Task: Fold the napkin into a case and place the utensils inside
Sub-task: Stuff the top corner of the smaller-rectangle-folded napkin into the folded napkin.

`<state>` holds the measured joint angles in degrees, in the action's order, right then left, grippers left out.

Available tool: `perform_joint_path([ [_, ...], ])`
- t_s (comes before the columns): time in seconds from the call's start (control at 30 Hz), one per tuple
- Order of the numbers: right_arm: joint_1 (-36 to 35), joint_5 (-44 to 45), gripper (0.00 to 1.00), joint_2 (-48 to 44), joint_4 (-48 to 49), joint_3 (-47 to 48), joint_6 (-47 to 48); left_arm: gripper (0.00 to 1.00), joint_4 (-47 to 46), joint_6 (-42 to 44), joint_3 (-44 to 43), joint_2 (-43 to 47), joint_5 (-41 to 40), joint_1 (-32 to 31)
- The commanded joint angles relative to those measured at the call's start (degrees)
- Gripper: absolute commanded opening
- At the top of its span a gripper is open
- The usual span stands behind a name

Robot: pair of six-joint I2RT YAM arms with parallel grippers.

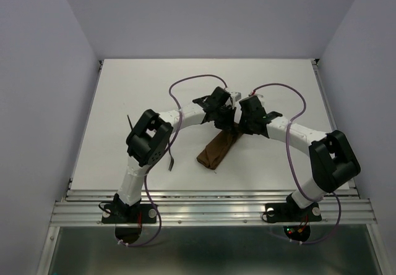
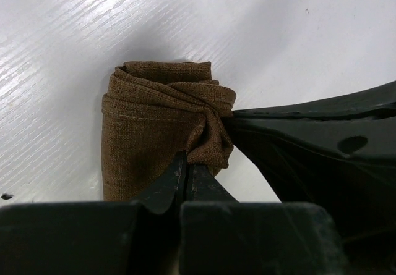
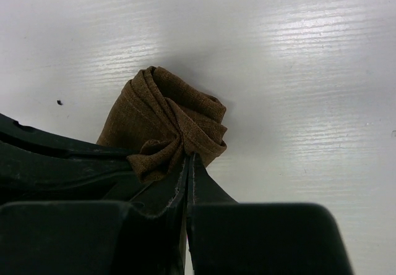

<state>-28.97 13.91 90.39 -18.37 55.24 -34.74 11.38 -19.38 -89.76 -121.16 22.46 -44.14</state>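
Observation:
The dark brown napkin [image 1: 216, 152] lies folded into a narrow strip, a case shape, on the white table, running from near centre toward the far right. Both grippers meet at its far end. My left gripper [image 1: 226, 124] is shut on a bunched fold of the cloth [image 2: 207, 140]. My right gripper [image 1: 242, 125] is shut on the same bunched end [image 3: 167, 145]. The jaws of both are closed with cloth pinched at the tips. One thin dark utensil [image 1: 129, 122] pokes out behind the left arm's elbow. Another thin dark piece [image 1: 171, 161] lies beside the left forearm.
The right gripper's black finger [image 2: 309, 139] crosses the right side of the left wrist view. The left gripper's finger [image 3: 55, 160] crosses the left side of the right wrist view. A metal rail [image 1: 210, 201] runs along the table's near edge. Walls stand to the left and right.

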Motion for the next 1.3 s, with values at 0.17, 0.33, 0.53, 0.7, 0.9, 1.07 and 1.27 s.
perform_joint_path([
  [0.17, -0.38, 0.33, 0.01, -3.99, 4.57, -1.37, -1.29, 0.00, 0.93, 1.71, -0.86, -1.09, 0.66, -0.51],
  [0.33, -0.38, -3.01, 0.01, -4.08, 6.59, -1.98, -1.21, 0.00, 0.93, 1.45, -1.56, -2.32, 0.92, -1.12],
  [0.53, -0.38, -6.87, 0.01, -3.55, 8.35, -2.51, -1.21, 0.00, -0.21, -0.40, -2.53, -3.46, -0.92, -2.62],
  [0.7, -0.38, -8.11, 0.01, -2.94, 8.61, -3.21, -1.29, 0.00, -2.76, -3.47, -1.74, -3.47, -3.12, -3.85],
  [0.9, -0.38, -5.39, 0.01, -3.82, 7.91, -4.70, -1.91, 0.00, -4.96, -4.53, 1.42, 0.22, -4.35, -4.29],
  [1.07, -0.38, -3.54, 0.01, -4.69, 7.56, -5.67, -2.00, 0.12, -3.56, -3.04, 2.74, 3.56, -3.56, -3.94],
  [1.27, -0.38, -2.49, 0.01, -5.31, 7.47, -6.02, -2.00, 0.32, -2.15, -1.72, 3.45, 6.55, -2.07, -3.67],
])
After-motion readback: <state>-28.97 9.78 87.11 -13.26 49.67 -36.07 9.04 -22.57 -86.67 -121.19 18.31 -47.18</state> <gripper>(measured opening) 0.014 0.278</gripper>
